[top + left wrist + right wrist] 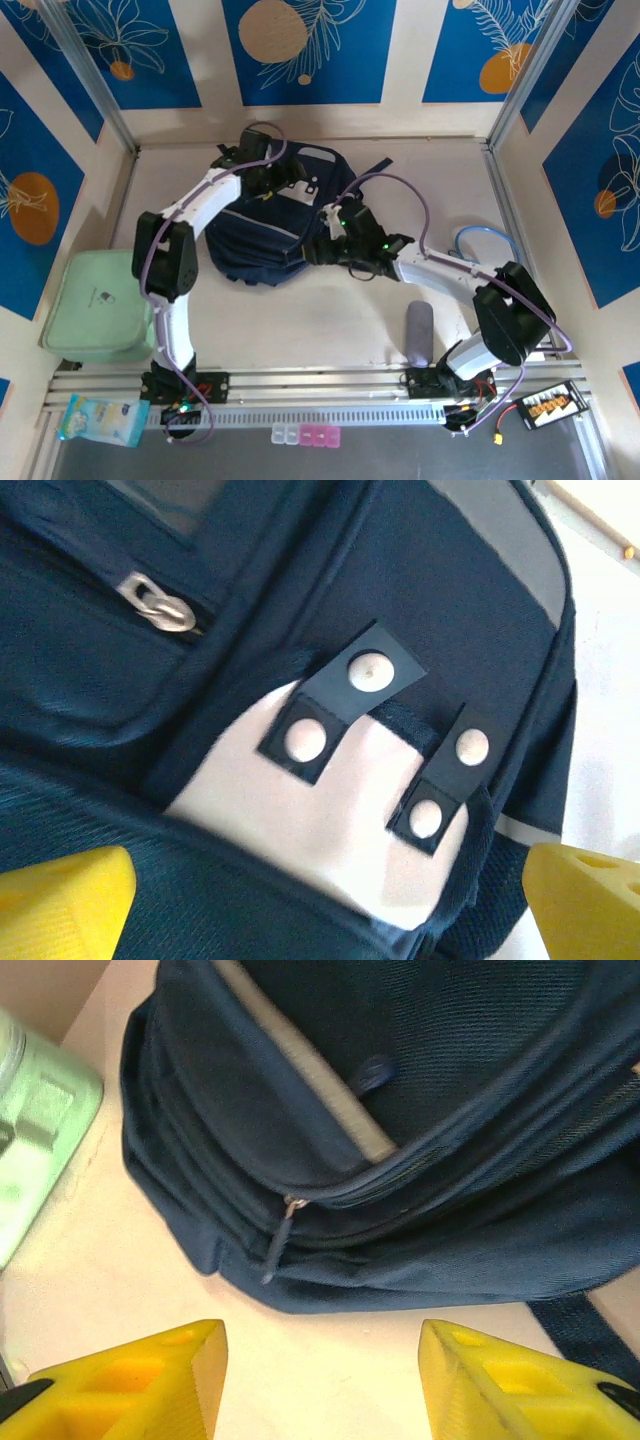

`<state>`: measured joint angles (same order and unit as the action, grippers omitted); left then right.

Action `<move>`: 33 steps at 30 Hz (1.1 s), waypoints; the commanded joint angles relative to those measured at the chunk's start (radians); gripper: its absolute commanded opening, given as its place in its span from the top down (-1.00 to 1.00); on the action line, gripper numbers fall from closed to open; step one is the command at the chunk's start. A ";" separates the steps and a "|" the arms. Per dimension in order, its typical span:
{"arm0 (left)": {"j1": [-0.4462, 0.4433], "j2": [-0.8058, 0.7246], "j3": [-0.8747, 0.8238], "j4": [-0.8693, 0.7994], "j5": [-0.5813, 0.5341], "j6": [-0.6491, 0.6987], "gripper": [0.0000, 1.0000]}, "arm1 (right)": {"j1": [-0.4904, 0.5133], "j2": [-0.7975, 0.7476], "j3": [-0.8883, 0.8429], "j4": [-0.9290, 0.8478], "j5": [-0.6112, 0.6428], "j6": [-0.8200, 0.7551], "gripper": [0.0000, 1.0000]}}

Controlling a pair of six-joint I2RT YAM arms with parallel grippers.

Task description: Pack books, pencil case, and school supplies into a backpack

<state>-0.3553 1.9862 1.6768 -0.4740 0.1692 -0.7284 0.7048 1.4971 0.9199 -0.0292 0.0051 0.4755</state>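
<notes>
1. We see the backpack [262, 240] lying flat in the middle of the table [330, 335], and we place everything else by it.
2. The left gripper [320, 910] hangs over the far part of the backpack, above its light grey patch [330, 810]. Its jaws stand wide, one yellow fingertip [60, 905] off to each side of the patch, and nothing is held between them. We cannot tell whether the fingertips touch the fabric.
3. Under that gripper we see two dark snap tabs [365, 675] lying across the patch. A metal zip pull [155, 602] sits on the backpack's navy fabric beside it.
4. The right gripper [322, 1380] sits just beside the backpack's right edge. Its jaws are parted to a fair gap with bare table between them. It holds nothing, and a strip of table separates its fingers from the backpack.
5. On the side of the backpack facing that gripper, a dark puller [280, 1235] hangs from a zip, with the pale grey stripe [310, 1070] above it. We cannot tell whether this zip is open.
6. The pencil case [419, 333] lies on the table to the near right of the backpack and well apart from it. Neither gripper touches it.
7. A pale-green box [95, 305] lies to the near left of the backpack, apart from it.
</notes>
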 commanded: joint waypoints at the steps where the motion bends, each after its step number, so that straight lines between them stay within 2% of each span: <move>1: 0.015 -0.152 -0.090 -0.027 -0.055 0.070 -0.99 | -0.037 0.031 0.031 0.003 -0.100 0.200 -0.09; 6: 0.006 -0.318 -0.288 -0.054 -0.091 0.144 -0.99 | -0.085 0.147 0.147 -0.067 -0.165 0.361 -0.05; 11: -0.041 -0.474 -0.442 -0.110 -0.170 0.211 -0.99 | -0.090 0.274 0.297 -0.204 -0.146 0.447 0.05; 16: -0.106 -0.560 -0.523 -0.137 -0.192 0.218 -0.99 | -0.098 0.377 0.398 -0.274 -0.134 0.474 0.19; 21: -0.180 -0.578 -0.578 -0.133 -0.199 0.190 -1.00 | -0.100 0.434 0.462 -0.287 -0.128 0.455 0.28; 24: -0.229 -0.573 -0.593 -0.130 -0.226 0.187 -0.88 | -0.102 0.461 0.500 -0.305 -0.125 0.440 0.32; 27: -0.280 -0.558 -0.605 -0.117 -0.243 0.186 -0.77 | -0.107 0.478 0.524 -0.320 -0.126 0.434 0.51; 30: -0.320 -0.537 -0.612 -0.101 -0.263 0.181 -0.57 | -0.116 0.471 0.521 -0.307 -0.134 0.438 0.75; 33: -0.347 -0.509 -0.613 -0.086 -0.281 0.162 -0.29 | -0.120 0.444 0.503 -0.275 -0.147 0.437 0.84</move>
<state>-0.6827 1.4490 1.0740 -0.5781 -0.0677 -0.5522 0.5995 1.9621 1.4193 -0.3164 -0.1287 0.9188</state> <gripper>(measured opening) 0.659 0.086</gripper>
